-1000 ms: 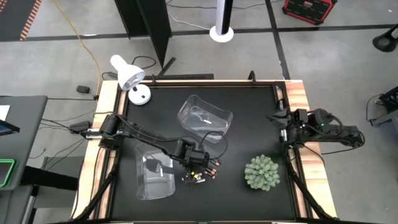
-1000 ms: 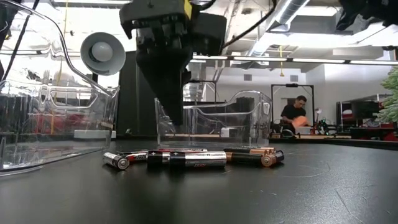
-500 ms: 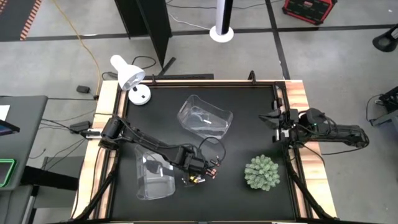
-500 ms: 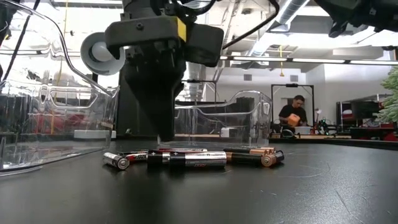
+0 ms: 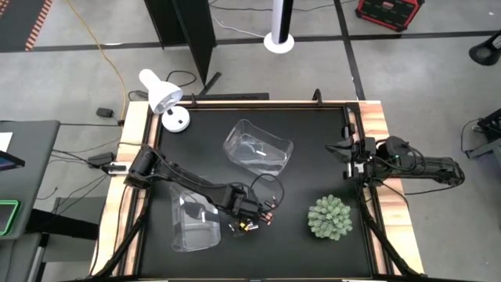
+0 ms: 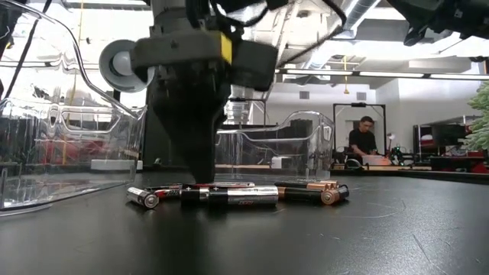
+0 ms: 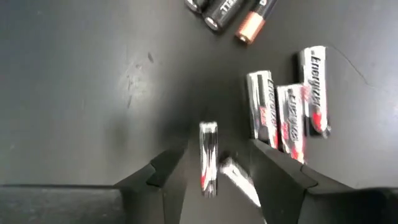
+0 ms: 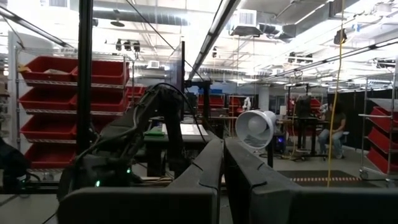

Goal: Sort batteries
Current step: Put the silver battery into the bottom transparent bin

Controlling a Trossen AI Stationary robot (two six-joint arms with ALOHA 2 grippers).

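Batteries partly hidden under left pincer

The left arm stretches from the bench's nine o'clock edge toward six o'clock, its left tool pointed straight down just above the bench, fingers spread apart. The right arm waits at the three o'clock edge, lifted level, its right tool with fingers pressed together.
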